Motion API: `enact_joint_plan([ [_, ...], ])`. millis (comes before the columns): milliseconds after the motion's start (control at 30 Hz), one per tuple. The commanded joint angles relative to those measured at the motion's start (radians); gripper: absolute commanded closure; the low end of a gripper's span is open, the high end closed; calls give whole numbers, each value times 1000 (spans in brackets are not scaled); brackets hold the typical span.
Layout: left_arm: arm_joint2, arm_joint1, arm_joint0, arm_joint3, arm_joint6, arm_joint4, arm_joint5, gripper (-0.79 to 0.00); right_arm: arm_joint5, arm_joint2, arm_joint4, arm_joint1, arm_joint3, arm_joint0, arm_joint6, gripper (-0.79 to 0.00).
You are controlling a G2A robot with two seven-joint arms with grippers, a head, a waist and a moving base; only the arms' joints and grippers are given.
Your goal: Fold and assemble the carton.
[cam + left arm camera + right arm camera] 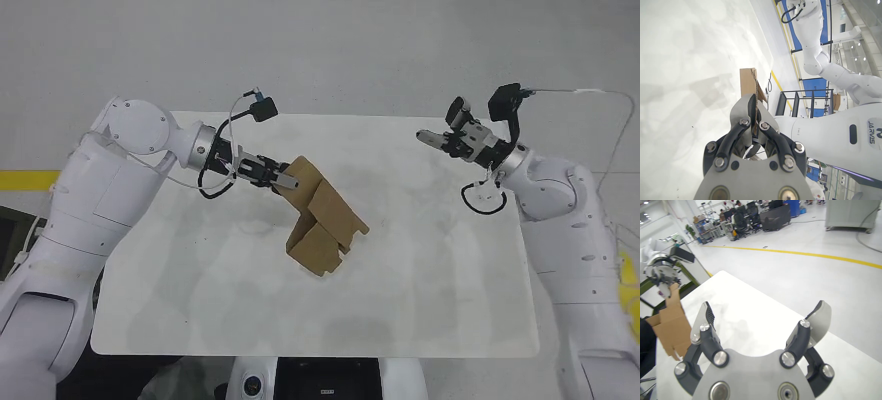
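Note:
A brown cardboard carton (322, 215), partly unfolded with flaps standing out, hangs tilted over the middle of the white table (200, 310). My left gripper (288, 184) is shut on the carton's upper flap at its left end. In the left wrist view the fingers (743, 108) pinch the corrugated edge of the carton (747, 81). My right gripper (428, 138) stands open over the table's far right corner, well apart from the carton. In the right wrist view its fingers (706, 313) are spread wide with nothing between them, and the carton (671, 325) shows beyond with the left gripper (666, 291) holding it.
The table top carries nothing else. Its edges lie close on the right and far side of the right gripper. Bare table surface (430, 260) spreads right of the carton and towards the front.

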Motion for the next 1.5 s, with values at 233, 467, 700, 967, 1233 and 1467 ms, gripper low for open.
enact_joint_plan([
  [233,34,-6,0,-27,-6,-23,-6,0,-116,-175,361,-4,68,102,369,-785],
  [467,67,-6,-2,-43,9,-66,-21,0,-26,-411,599,-1,71,174,459,-785],
  [700,80,-1,-7,-40,12,-97,-23,0,-48,-607,659,34,61,248,437,-785],
  [967,82,9,-14,-24,4,-126,-16,0,-133,-828,761,80,50,338,353,-779],
  [1233,98,12,-15,-19,-3,-156,-9,0,-141,-999,857,103,27,431,345,-520],
  [1467,121,11,-23,-27,-6,-156,-6,0,-141,-1090,922,114,9,482,345,-363],
])
